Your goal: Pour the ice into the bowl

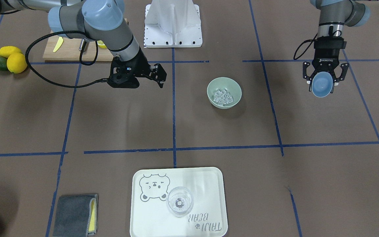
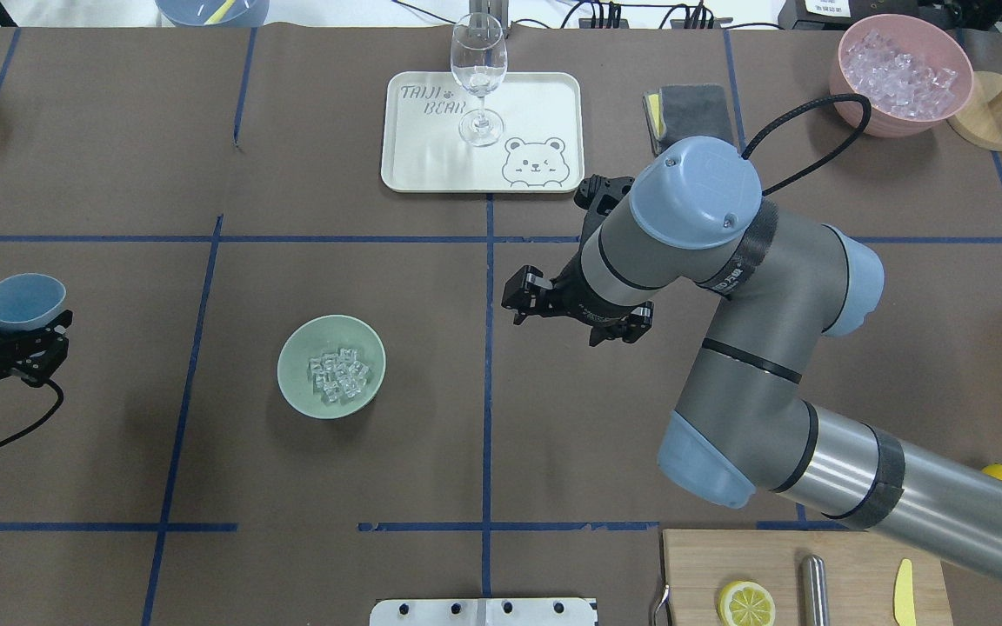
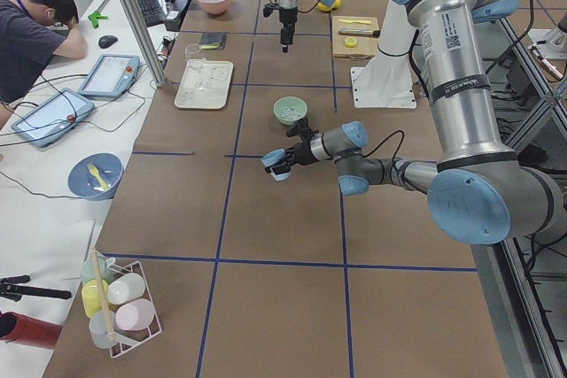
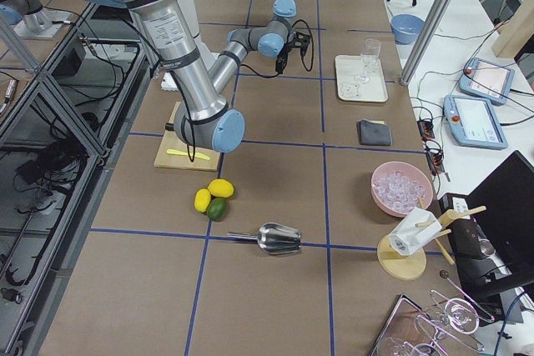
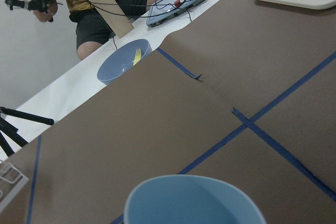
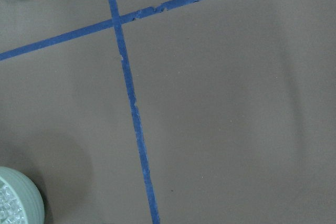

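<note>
The bowl [image 2: 297,382] sits between the table's middle and its left edge, with the ice [image 2: 340,376] heaped inside. Near that edge the left gripper [image 1: 322,82] pinches an empty-looking blue cup [image 2: 24,302]. Farther out, the right gripper [image 1: 161,76] hangs spread. Pouring looks done; next, set the cup down upright.

The pale sage-green bowl [image 1: 225,82] stands upright before me near the middle of the counter [image 1: 110,125], round, plain and matte. A small heap of clear, glassy ice cubes [image 1: 223,97] lies in its bottom, all inside the rim.
</note>
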